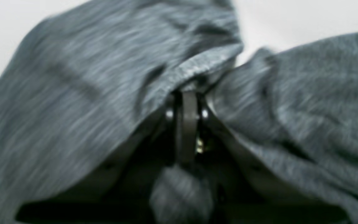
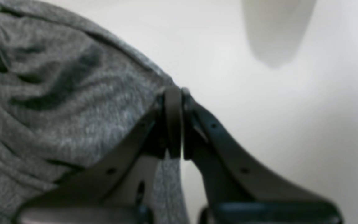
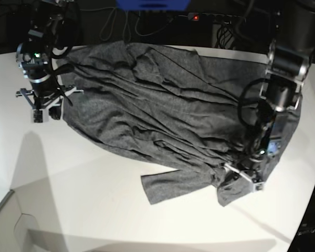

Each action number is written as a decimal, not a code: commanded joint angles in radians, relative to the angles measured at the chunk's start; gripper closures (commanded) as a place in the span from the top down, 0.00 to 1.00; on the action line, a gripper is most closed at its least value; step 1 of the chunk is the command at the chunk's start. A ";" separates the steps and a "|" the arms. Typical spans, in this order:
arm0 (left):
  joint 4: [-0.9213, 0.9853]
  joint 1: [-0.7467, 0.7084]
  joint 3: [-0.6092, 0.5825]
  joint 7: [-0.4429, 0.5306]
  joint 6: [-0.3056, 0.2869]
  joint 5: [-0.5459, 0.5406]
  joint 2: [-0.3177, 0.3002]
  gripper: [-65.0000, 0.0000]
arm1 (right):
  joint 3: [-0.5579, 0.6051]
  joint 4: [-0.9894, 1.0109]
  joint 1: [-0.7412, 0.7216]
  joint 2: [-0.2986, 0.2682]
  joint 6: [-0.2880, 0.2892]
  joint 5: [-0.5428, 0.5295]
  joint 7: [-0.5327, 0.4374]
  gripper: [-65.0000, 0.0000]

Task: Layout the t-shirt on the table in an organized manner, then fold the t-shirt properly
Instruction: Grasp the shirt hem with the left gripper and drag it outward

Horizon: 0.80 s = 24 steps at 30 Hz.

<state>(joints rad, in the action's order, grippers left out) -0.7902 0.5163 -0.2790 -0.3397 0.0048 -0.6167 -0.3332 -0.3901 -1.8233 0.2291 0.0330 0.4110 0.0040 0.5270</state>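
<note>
Gripping bunched t-shirt (image 3: 163, 121) lying crumpled across the surface (image 3: 94, 210), left gripper (image 3: 247, 170) is clamping fabric and right gripper (image 3: 44, 102) is empty; uneven pulling risks slipping or dragging cloth off the right edge.

Base view: even overhead light, white table (image 3: 94, 210) bright, background behind it nearly black. Soft arm shadows fall toward the near edge. Straight edges bow near the frame borders, wide-angle distortion. Left wrist view: heavy motion blur streaks the t-shirt (image 1: 73, 109); nothing sharp, lower frame dim. Right wrist view: soft focus throughout, knit texture partly readable, the table washed pale, one diffuse grey shadow at top.
</note>
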 commanded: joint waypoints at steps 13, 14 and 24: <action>-0.234 0.064 -0.021 -0.048 -0.010 0.122 0.199 0.05 | 0.000 -0.020 0.003 -0.006 0.001 -0.009 -0.028 0.00; -0.168 0.094 -0.055 -0.046 -0.010 0.149 0.230 0.05 | 0.000 -0.020 0.005 -0.005 0.001 -0.009 -0.026 0.00; 0.526 0.295 -0.105 0.267 -0.010 0.456 0.458 0.05 | -0.005 -0.022 0.033 -0.005 0.001 -0.009 0.031 0.00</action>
<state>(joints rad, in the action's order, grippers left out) -0.2497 0.7834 -0.3870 -0.0700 -0.0109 -0.1490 0.1253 -0.3912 -1.8240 0.2623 0.0338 0.4137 0.0032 0.5777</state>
